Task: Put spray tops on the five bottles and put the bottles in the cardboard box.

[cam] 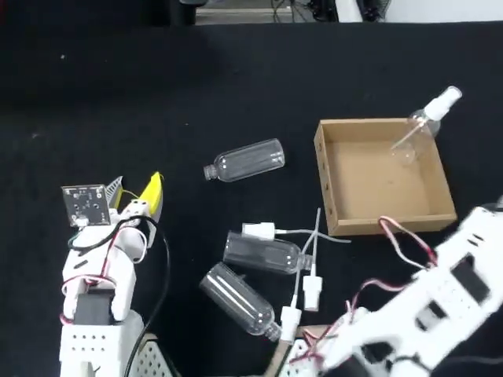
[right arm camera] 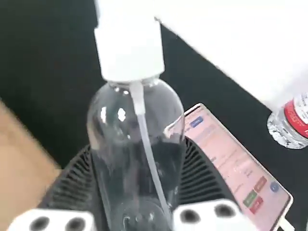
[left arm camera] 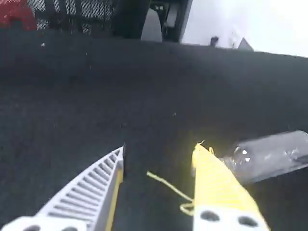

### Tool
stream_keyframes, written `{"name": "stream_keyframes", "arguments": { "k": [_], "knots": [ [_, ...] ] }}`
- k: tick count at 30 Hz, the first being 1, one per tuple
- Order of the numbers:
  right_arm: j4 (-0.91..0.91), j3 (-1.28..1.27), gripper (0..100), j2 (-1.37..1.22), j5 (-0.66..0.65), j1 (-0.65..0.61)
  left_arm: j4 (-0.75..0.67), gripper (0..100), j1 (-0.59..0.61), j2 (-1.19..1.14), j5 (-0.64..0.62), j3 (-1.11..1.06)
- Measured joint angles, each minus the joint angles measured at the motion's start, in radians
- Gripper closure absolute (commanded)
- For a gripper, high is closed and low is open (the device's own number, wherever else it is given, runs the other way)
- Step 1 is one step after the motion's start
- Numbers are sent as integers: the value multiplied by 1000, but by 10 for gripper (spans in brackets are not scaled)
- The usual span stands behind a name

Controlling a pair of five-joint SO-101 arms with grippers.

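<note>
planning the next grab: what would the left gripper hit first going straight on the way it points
Probably just the black table: the open left gripper aims at bare cloth, and the uncapped bottle lies off to its yellow finger's side, though depth is unclear.

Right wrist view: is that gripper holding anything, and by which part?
Yes. The right gripper holds a bottle by its clear body, one finger on each side. The spray top on it is clear of the gripper.
</note>
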State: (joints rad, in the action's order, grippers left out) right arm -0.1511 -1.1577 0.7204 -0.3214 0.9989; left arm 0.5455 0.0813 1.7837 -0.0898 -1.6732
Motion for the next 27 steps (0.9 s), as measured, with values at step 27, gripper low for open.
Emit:
{"name": "stream_keyframes", "arguments": {
  "k": [27],
  "knots": [
    [810,812,988,-1330,239,25,3,791,0,21,0,-2]
  ]
}}
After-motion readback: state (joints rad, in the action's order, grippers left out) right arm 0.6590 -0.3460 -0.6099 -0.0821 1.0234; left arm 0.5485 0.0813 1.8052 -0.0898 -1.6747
